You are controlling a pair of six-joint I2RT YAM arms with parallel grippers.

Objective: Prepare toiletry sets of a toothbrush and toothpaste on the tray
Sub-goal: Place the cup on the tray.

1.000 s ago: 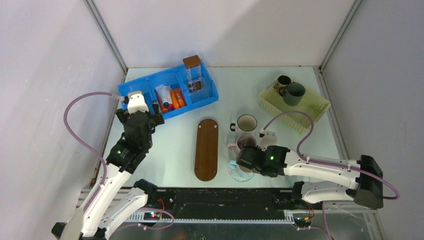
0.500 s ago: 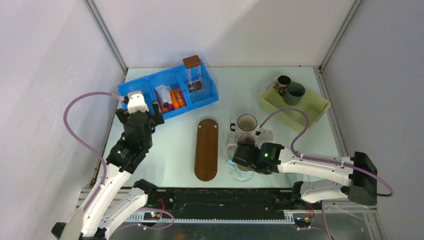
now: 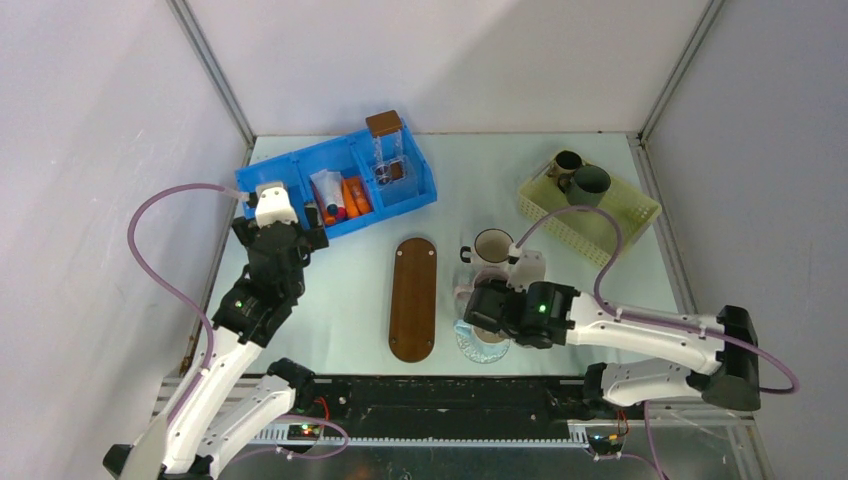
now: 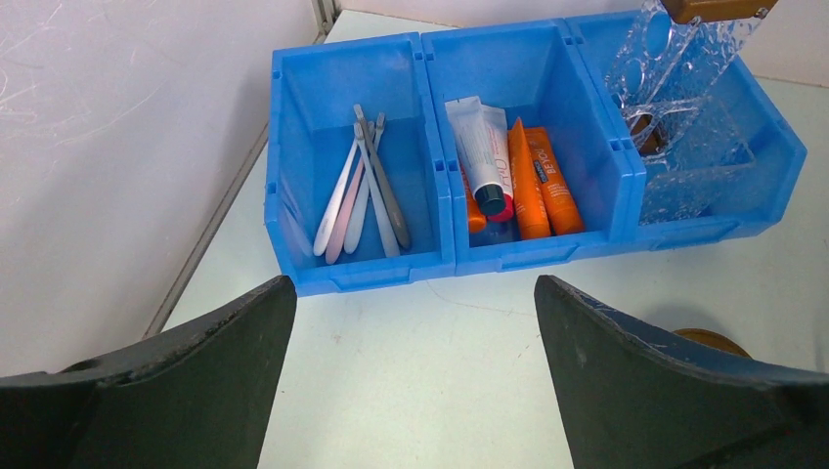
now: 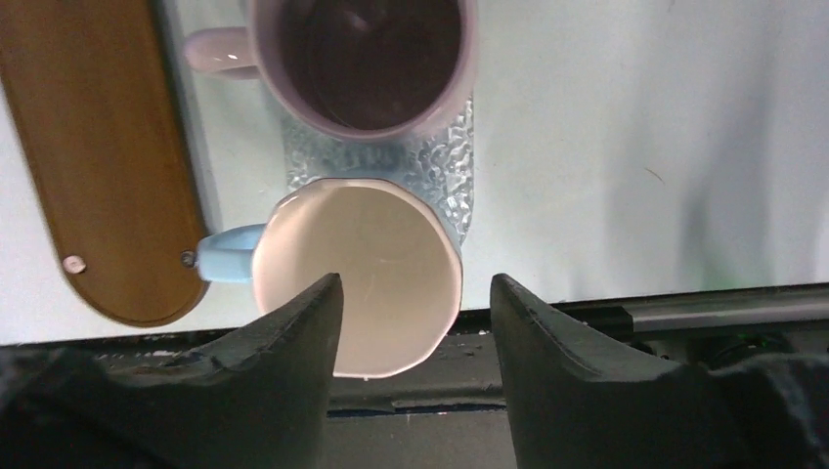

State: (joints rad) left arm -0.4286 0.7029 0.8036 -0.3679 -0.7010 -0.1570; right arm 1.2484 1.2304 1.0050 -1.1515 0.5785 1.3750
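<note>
Presently, no set is laid out.

Top view: toothpaste tubes lie in the middle compartment of the blue bin, far left on the worktop. The left hand hovers over the bin's near-left end. An oval wooden board lies bare at centre. The right hand hangs over the clear tray, just right of the board. Against the earlier frames, the right forearm has swung slightly and its cable loop now arches further toward the basket. The left arm, bin and board are unchanged.

Left wrist view: hand wide, empty. The toothbrush stock, silver and pale pink, lies in the left compartment. Orange tubes and two white tubes fill the next, clear boxes the third.

Right wrist view: fingers moderately apart, gripping nothing, above a pale blue mug. It stands beside a lilac mug on the clear tray.

Judgement: mugs staged; every brush and tube still awaits transfer.
</note>
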